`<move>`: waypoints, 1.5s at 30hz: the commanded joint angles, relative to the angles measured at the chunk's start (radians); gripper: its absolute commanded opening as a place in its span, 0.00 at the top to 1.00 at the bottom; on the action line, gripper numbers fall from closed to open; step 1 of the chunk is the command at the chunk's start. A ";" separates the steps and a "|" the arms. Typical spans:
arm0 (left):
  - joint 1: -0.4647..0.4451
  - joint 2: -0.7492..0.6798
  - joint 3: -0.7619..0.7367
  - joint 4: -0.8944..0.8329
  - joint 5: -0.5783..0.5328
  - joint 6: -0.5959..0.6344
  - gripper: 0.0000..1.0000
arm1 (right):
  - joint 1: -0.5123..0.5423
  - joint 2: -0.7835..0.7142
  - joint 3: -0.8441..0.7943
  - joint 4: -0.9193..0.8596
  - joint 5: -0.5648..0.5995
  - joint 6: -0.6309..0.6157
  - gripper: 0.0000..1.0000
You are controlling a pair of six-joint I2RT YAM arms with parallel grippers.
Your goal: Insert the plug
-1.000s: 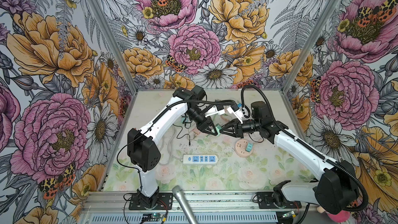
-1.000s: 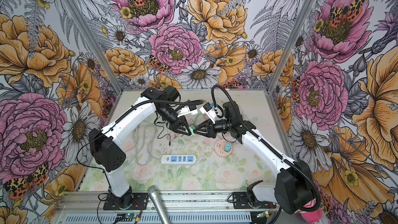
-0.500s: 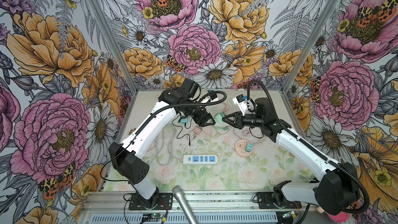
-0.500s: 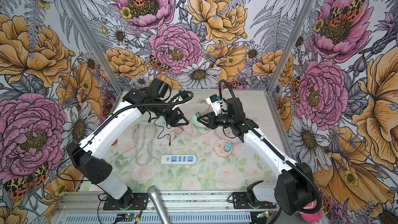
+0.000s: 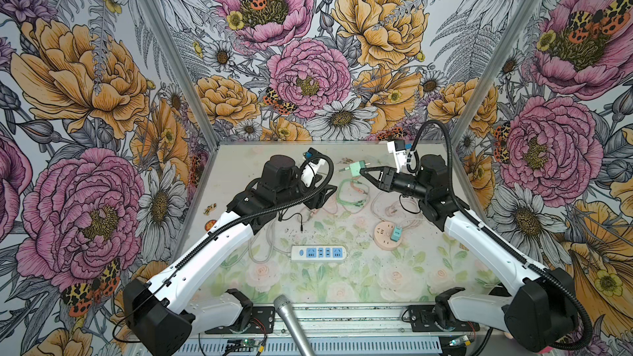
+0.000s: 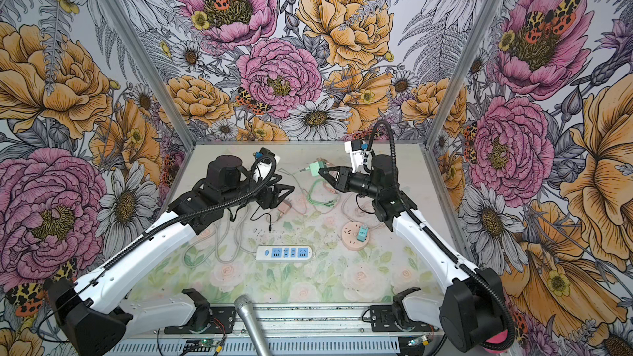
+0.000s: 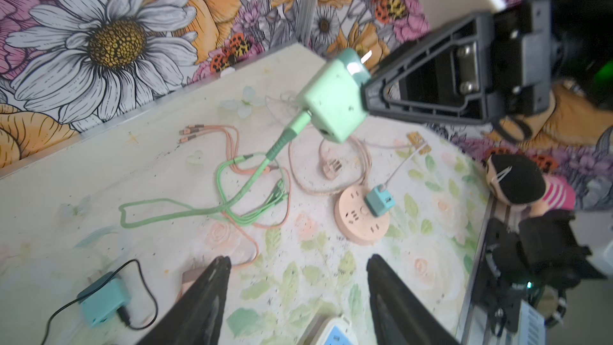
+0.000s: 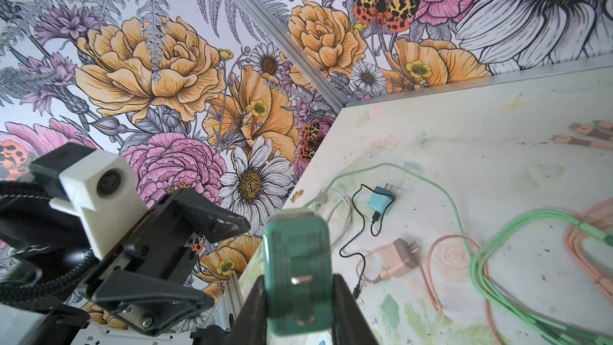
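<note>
Plug (image 8: 297, 273), mint-green cube (two flat prongs); green cable (image 7: 288, 132) attached

In a top view, the power strip (image 5: 319, 253) is laid toward the front of the tabletop (image 5: 342, 289). At 3 o'clock of it the round socket (image 5: 382, 239) is set, with a small adapter (image 5: 396, 233) seated on it. At 12 o'clock the left end effector (image 5: 323, 197) is hung. At 1 o'clock the plug (image 5: 355, 168) is held above the tabletop in the right end effector (image 5: 362, 172), with looped cables (image 5: 349, 196) spread between the two.
</note>
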 commanded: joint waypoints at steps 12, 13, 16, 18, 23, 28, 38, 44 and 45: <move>-0.071 0.036 -0.238 0.876 0.152 -0.622 0.45 | -0.001 -0.038 -0.074 0.353 -0.004 0.170 1.00; -0.072 0.050 -0.241 0.909 0.155 -0.644 0.45 | -0.001 -0.041 -0.077 0.355 0.000 0.170 1.00; -0.073 0.099 -0.248 0.979 0.163 -0.689 0.45 | 0.000 -0.046 -0.081 0.368 0.000 0.173 1.00; -0.073 0.122 -0.256 1.019 0.162 -0.710 0.45 | 0.000 -0.050 -0.083 0.382 -0.006 0.179 1.00; -0.076 0.142 -0.234 0.989 0.157 -0.688 0.48 | 0.001 -0.076 -0.077 0.355 -0.018 0.152 1.00; -0.077 0.154 -0.230 0.998 0.151 -0.668 0.48 | 0.001 -0.087 -0.071 0.319 -0.015 0.138 1.00; -0.078 0.233 -0.191 1.130 0.214 -0.717 0.55 | 0.026 -0.062 -0.078 0.379 -0.041 0.193 1.00; -0.080 0.252 -0.186 1.172 0.211 -0.717 0.55 | 0.036 -0.056 -0.075 0.375 -0.050 0.193 1.00; -0.079 0.251 -0.187 1.183 0.209 -0.719 0.55 | 0.037 -0.054 -0.075 0.374 -0.053 0.193 1.00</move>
